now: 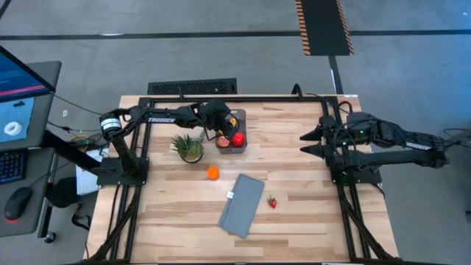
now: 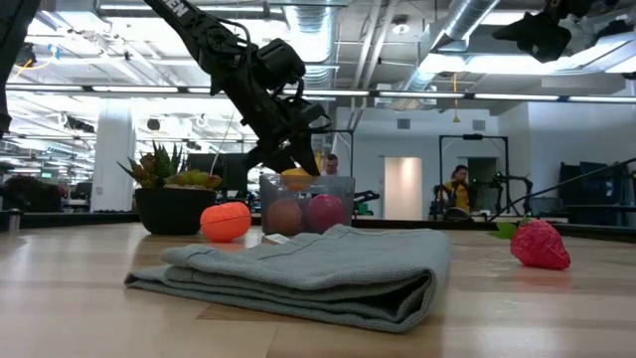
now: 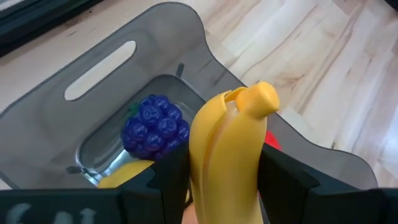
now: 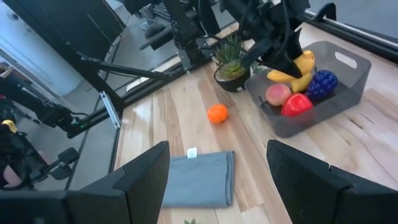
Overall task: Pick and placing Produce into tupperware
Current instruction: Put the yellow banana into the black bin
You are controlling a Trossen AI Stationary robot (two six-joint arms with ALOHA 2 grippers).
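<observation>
High view: the left gripper (image 1: 221, 121) sits over the tupperware (image 1: 241, 116) at the table's far side. A potted pineapple plant (image 1: 189, 146) stands just beside the tub. An orange (image 1: 213, 173) lies loose nearer the middle; a folded grey cloth (image 1: 243, 205) lies nearer the front, with a strawberry (image 1: 272, 202) close beside it. The right gripper (image 1: 307, 142) waits well apart at the right edge, fingers spread.

Low view: the cloth (image 2: 308, 273) fills the foreground and hides the tub's base (image 2: 343, 189).

Left wrist view: fingers (image 3: 283, 177) pinch a yellow banana (image 3: 227, 155) upright, directly above the tub's open top; purple grapes (image 3: 155, 126) lie inside.

Right wrist view: the tub (image 4: 339, 99) holds the grapes (image 4: 321, 84), a peach (image 4: 278, 94) and a red piece (image 4: 296, 104); the banana (image 4: 303, 62) hangs at the left gripper's tip.
</observation>
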